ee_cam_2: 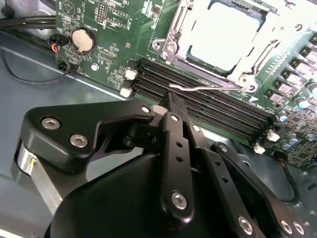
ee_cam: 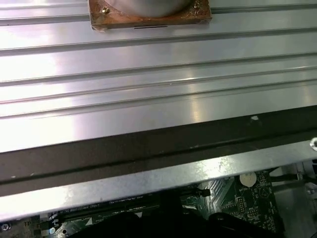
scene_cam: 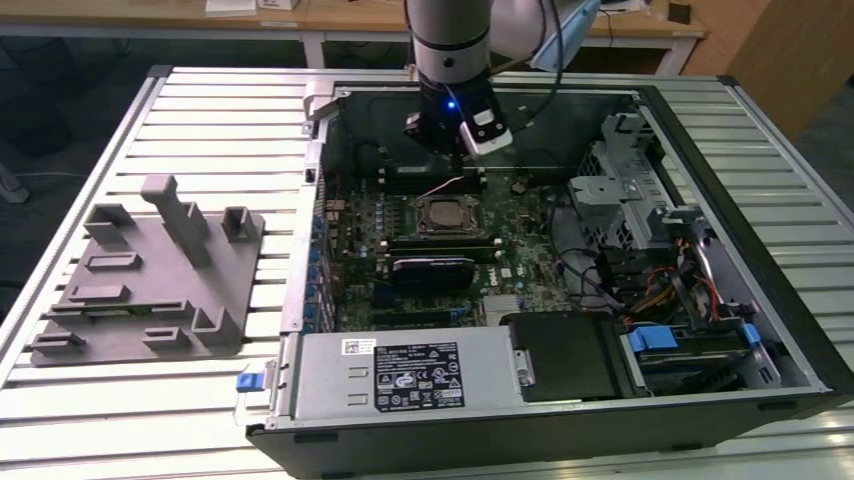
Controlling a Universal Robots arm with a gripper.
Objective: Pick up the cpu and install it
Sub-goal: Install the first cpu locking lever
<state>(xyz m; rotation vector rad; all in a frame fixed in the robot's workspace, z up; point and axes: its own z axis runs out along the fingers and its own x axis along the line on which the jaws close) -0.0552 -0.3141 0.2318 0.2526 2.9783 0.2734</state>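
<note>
Black linkage arms of the gripper meet at a single point in the second wrist view, so the fingers are drawn together with nothing between them. The tips hang over the memory slots, beside the thin wire retention lever of the socket.

The cpu already sits in the socket frame, at about one o'clock from the fingertips in that view; in the exterior view it lies at roughly six o'clock from the gripper, near the middle of the motherboard. Its pale metal lid looks flat, stiff and smooth. I judge it light, slippery on the faces and easily damaged underneath, so the opposite edges are the place to hold it, never the top.

The arm comes down nearly upright into the open computer case. At nine o'clock from the case in the exterior view, a grey fixture block rests on the slatted table.
</note>
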